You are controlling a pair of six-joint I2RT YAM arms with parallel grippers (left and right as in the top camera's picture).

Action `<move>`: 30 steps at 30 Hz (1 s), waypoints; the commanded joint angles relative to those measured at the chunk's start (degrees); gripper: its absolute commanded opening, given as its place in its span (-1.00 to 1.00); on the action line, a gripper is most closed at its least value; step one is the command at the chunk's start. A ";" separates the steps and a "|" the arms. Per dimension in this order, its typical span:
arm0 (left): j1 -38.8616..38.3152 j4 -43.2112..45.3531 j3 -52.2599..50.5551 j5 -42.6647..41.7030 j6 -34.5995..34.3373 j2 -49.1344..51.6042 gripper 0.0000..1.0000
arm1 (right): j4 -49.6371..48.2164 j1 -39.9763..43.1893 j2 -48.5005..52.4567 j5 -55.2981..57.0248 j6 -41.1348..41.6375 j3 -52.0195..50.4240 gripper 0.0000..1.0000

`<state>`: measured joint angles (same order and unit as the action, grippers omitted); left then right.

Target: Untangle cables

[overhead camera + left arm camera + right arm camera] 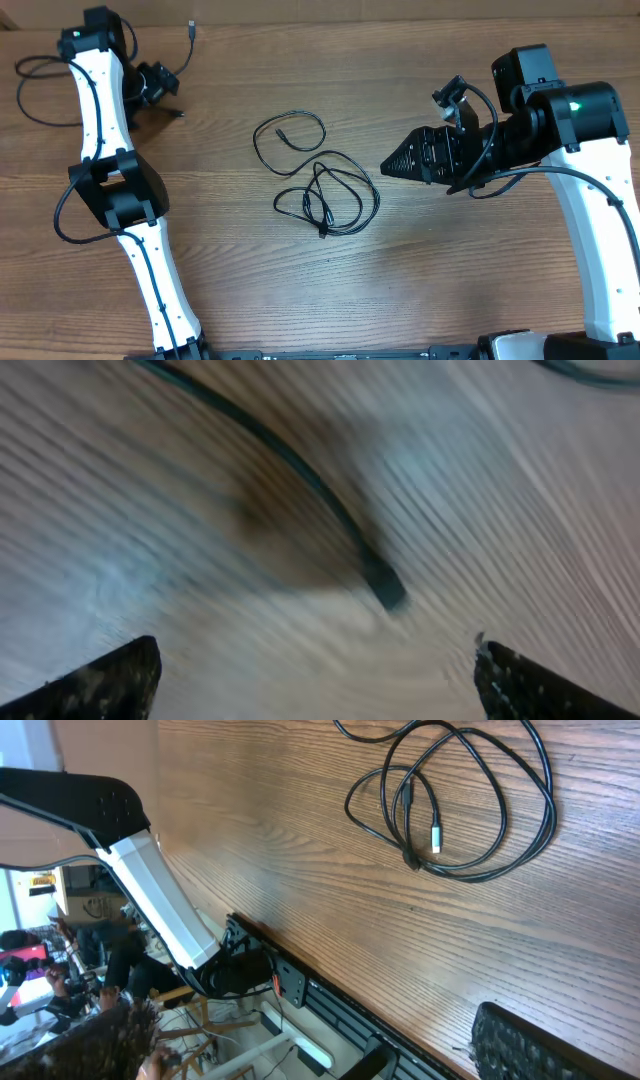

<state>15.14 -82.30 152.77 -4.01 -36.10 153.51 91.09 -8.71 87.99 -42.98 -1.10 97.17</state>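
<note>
Separating the cables [326, 196] well calls, I judge, for a grip on one strand only, taken near a free plug end. That strand should be drawn outward low over the table [450, 285], so the loops slide open rather than cinch.

The main tangle lies mid-table between the two arms: thin, glossy black cord in several overlapping rounds. The right wrist view shows a silvery plug tip [436, 836] inside the loops. Just above the tangle lies a looser loop [289, 138]; whether the two touch I cannot tell.

The left hand [315, 680] hangs low near the table's far left, fingers spread wide with nothing between them. A blurred black cord end [384, 588] lies on the wood just ahead of it, well apart from the tangle. The right hand [392, 165] hovers just right of the tangle, fingers apart and empty, its tip aimed at the loops.

Cord this limp will likely drag its neighbours, so a slow pull seems wise. The table is matte, brown, straight-grained wood and probably offers little to snag on.
</note>
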 commanded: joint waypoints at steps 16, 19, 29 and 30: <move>0.59 19.28 -12.04 4.79 -5.66 -1.25 -0.63 | 0.13 0.04 -0.31 1.62 -0.50 0.33 1.00; 0.68 20.50 -11.72 4.37 -5.68 -1.31 -0.92 | 0.15 0.04 -0.31 1.60 -0.50 0.33 1.00; 0.63 21.18 2.89 -0.13 -2.62 -1.46 -0.92 | 0.20 0.04 -0.31 1.60 -0.48 0.33 1.00; 0.57 21.24 4.17 -0.11 -1.57 -1.46 -0.92 | 0.20 0.04 -0.31 1.60 -0.48 0.33 1.00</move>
<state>15.64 -61.60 150.61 -2.98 -41.30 152.97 91.37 -8.71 87.99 -41.54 -1.13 97.17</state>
